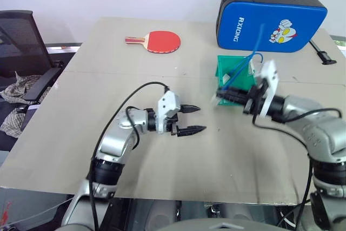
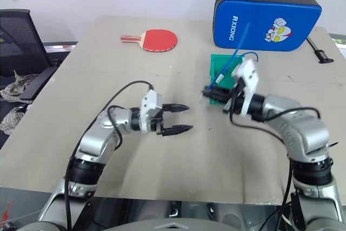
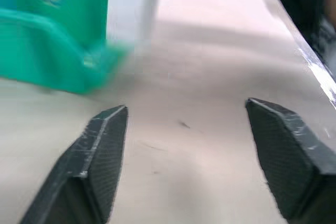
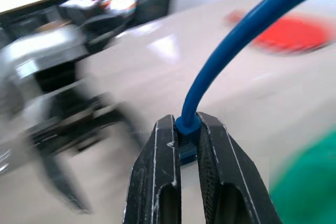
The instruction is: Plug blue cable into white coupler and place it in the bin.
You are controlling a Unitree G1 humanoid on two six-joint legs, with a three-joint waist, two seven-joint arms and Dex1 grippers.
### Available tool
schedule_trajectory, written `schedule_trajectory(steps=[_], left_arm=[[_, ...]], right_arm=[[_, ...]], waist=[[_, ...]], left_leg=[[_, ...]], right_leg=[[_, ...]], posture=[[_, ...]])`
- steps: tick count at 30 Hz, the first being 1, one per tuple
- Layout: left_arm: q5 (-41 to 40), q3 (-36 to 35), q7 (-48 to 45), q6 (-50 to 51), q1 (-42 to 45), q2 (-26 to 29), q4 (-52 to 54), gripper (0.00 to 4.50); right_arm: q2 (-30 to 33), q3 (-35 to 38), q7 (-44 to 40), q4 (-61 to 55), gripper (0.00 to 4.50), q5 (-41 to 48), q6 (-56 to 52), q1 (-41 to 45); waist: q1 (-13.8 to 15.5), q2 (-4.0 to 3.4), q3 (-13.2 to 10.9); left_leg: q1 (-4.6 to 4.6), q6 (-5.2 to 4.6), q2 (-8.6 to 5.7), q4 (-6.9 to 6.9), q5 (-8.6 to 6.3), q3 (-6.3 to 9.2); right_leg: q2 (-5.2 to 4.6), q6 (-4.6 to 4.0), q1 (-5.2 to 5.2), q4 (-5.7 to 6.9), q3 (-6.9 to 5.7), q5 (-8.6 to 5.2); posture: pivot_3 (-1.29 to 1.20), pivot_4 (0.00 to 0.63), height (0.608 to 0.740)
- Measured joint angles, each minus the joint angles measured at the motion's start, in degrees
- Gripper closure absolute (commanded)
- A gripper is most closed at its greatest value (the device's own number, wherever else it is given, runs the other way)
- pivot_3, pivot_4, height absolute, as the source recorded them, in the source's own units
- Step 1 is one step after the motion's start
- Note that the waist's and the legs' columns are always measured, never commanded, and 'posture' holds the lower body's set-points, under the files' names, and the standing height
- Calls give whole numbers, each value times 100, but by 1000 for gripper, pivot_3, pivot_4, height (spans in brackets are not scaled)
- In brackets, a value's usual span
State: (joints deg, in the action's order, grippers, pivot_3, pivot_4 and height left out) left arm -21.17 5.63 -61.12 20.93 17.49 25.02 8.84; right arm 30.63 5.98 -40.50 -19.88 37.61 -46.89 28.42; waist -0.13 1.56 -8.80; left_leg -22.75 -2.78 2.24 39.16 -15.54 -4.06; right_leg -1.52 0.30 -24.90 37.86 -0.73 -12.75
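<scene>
My right gripper point(image 1: 223, 97) hangs above the table just in front of the green bin point(image 1: 240, 79), shut on the blue cable point(image 1: 246, 58) near its plug end. The cord rises up and to the right from between the fingers. In the right wrist view the jaws point(image 4: 184, 121) clamp the cable's blue boot point(image 4: 186, 124) while the cord point(image 4: 236, 51) arcs away. Motion blur at the fingertips hides the white coupler. My left gripper point(image 1: 200, 118) hovers at table centre, pointing right, open and empty; its fingers point(image 3: 100, 150) stand wide apart facing the bin point(image 3: 52, 51).
A large blue zippered case point(image 1: 270, 20) stands behind the bin. A red table tennis paddle point(image 1: 159, 40) lies at the far middle. A second blue cord loop point(image 1: 256, 57) shows at the bin. A black chair point(image 1: 21, 41) stands off the table's left edge.
</scene>
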Motion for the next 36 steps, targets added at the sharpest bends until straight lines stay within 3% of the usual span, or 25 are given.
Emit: schedule_trajectory(steps=[6, 7, 12, 15, 18, 27, 30, 36], left_arm=[[-567, -544, 1046, 479, -720, -206, 1317, 892], [-613, -593, 1163, 534, -749, -193, 1422, 778], [-769, -629, 1472, 635, -835, -160, 1724, 778], [-832, -629, 1602, 675, -925, -115, 1898, 778], [-900, -625, 1741, 742, -976, -76, 2018, 778], [-1073, -1062, 1687, 745, -1594, 481, 2127, 778], [-1262, -1735, 1395, 792, -2212, 1061, 2048, 778], [-1315, -2018, 966, 699, -2656, 1459, 1865, 778]], right_arm=[[469, 34, 159, 1875, 4500, -728, 287, 1096], [504, -70, 68, 2287, 3641, -853, 338, 1268], [464, -569, -336, 3878, 1496, -1350, 585, 1813], [541, -540, -437, 4136, 173, -1472, 683, 1863], [952, -305, -708, 3594, 173, -1400, 755, 1502], [1710, 1723, -1331, 468, 58, -578, 955, -1995], [1573, 2769, -1412, -509, 58, -1061, 1643, -3962], [1414, 3159, -1792, -916, 58, -1353, 2392, -5433]], waist=[[-11, 0, -1], [-16, 0, -1], [-48, -3, -3], [-41, -6, -5], [33, -11, -8], [91, -15, -11], [65, -17, -10], [68, -21, -12]], left_leg=[[0, 0, -10, -1, 0, -4], [2, 0, -10, -1, 0, -5], [1, 0, -9, -6, 0, -7], [-5, 0, -8, -12, 0, -5], [-16, 0, -9, -19, 0, 0], [1, -3, -9, -32, -3, -3], [14, -2, -2, -33, -4, -6], [55, 1, -4, -32, -3, -25]], right_leg=[[-11, 0, 2, -1, -2, 0], [-8, 0, 3, 0, 0, 0], [-2, 0, 0, -1, 4, 1], [-4, 0, -3, -4, 3, 1], [-9, 2, -5, -18, -5, 0], [-18, 16, 5, -20, -7, -11], [-11, 36, 10, -20, -5, -26], [-32, 16, 34, -17, -7, -36]], posture=[[0, 150, 729], [0, 150, 729], [0, 150, 729], [0, 150, 729], [0, 150, 729], [0, 150, 729], [0, 150, 729], [0, 150, 729]])
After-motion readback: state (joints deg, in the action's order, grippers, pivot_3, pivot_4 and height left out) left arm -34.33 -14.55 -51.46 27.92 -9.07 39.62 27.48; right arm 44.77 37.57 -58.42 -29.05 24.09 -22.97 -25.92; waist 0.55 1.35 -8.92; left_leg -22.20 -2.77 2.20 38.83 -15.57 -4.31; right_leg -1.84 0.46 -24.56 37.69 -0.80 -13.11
